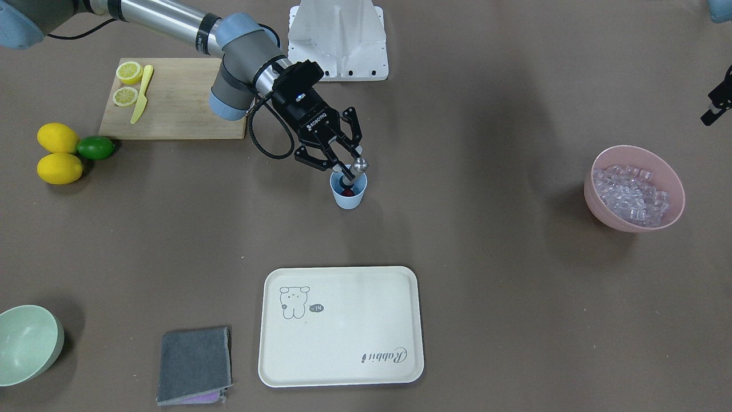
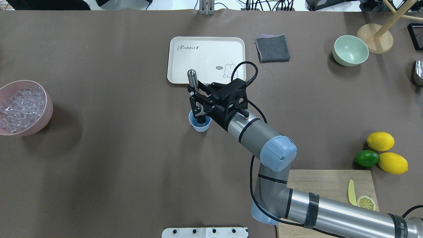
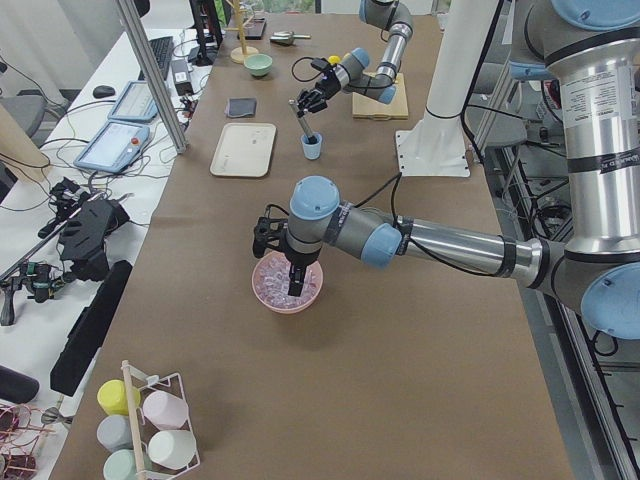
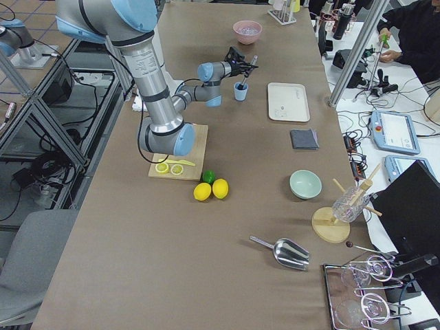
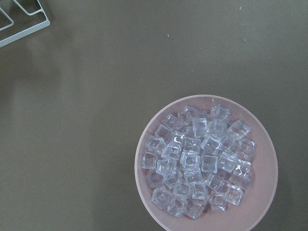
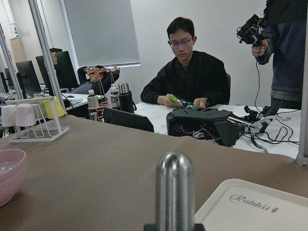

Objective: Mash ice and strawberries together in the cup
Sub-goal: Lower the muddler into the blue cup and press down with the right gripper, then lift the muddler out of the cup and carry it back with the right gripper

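Right hand (image 1: 343, 160): clamped on the muddler's shaft, directly over the cup.
Muddler (image 2: 192, 78): a metal rod, tilted; its lower end is down inside the cup and its rounded top stands clear above the fingers.
Cup (image 1: 349, 198): light blue and upright, mid-bench, between the white robot base and the tray.
Strawberry (image 1: 346, 185): a dark red patch inside the cup, beside the muddler's lower end.
Ice (image 5: 197, 159): clear cubes heaped in the pink bowl; whether any lie in the cup cannot be told.
Pink bowl (image 1: 596, 200): on the left arm's side of the bench, well apart from the cup.
Left hand (image 3: 297, 282): hangs above the pink bowl; its fingers are wide open.
Tray (image 1: 343, 355): cream, with a cartoon print, on the operators' side of the cup.
Cloth (image 1: 194, 363): grey, folded, just beside the tray.
Green bowl (image 1: 28, 343): near the cloth, on the operators' side of the bench.
Board (image 1: 183, 109): wooden, under the right arm, carrying two lemon halves (image 1: 129, 72) and a yellow knife (image 1: 140, 97).
Lemons (image 1: 58, 138): two whole ones touching a lime (image 1: 95, 147), just beside the board.
Bench (image 1: 486, 286): brown covering.
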Controlling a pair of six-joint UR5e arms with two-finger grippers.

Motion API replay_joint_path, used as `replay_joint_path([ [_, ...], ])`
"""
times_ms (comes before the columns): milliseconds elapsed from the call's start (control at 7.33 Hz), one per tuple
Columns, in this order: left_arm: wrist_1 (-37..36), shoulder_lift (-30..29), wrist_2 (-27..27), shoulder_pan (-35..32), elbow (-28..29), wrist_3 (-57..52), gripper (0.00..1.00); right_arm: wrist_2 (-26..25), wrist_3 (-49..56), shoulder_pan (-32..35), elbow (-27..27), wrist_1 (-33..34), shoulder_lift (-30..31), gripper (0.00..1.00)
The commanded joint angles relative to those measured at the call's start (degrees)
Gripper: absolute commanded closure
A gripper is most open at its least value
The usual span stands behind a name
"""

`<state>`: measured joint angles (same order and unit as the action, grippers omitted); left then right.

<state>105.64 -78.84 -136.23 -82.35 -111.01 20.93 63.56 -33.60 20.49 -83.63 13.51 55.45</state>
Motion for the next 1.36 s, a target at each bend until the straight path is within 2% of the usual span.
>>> replay_joint_path([
  [0, 0.0, 0.0, 0.0, 0.0, -0.09, 0.16, 0.02, 0.07, 0.03, -0.01, 0.13, 0.12, -0.07, 1.0],
  [545, 0.0, 0.0, 0.0, -0.09, -0.09, 0.16, 0.02, 0.33, 0.03, 0.69, -0.48, 0.38, -1.29, 1.0],
  [682, 0.0, 0.0, 0.0, -0.09, -0.09, 0.08, 0.02, 2.25, 0.2, 2.87, -1.96, 3.95, -3.05, 1.0],
  [818, 0.0, 0.09, 0.0, -0.44, -0.61, 0.16, 0.02, 6.27, -0.49, 6.11, -9.11, 13.82, -3.06, 1.0],
  [955, -0.09, 0.52, -0.09, -1.4, -1.48, 0.16, 0.02, 7.7, -5.2, 8.15, -14.23, 22.96, -2.63, 1.0],
  [1091, -0.09, 1.92, -0.09, -1.93, -2.28, 0.16, 0.02, 9.02, -6.81, 10.25, -14.54, 25.14, -2.45, 1.0],
  [1227, 0.0, 2.2, -0.09, -2.63, -2.98, 0.16, 0.02, 13.47, -9.09, 13.67, -14.9, 26.3, -0.45, 1.0],
])
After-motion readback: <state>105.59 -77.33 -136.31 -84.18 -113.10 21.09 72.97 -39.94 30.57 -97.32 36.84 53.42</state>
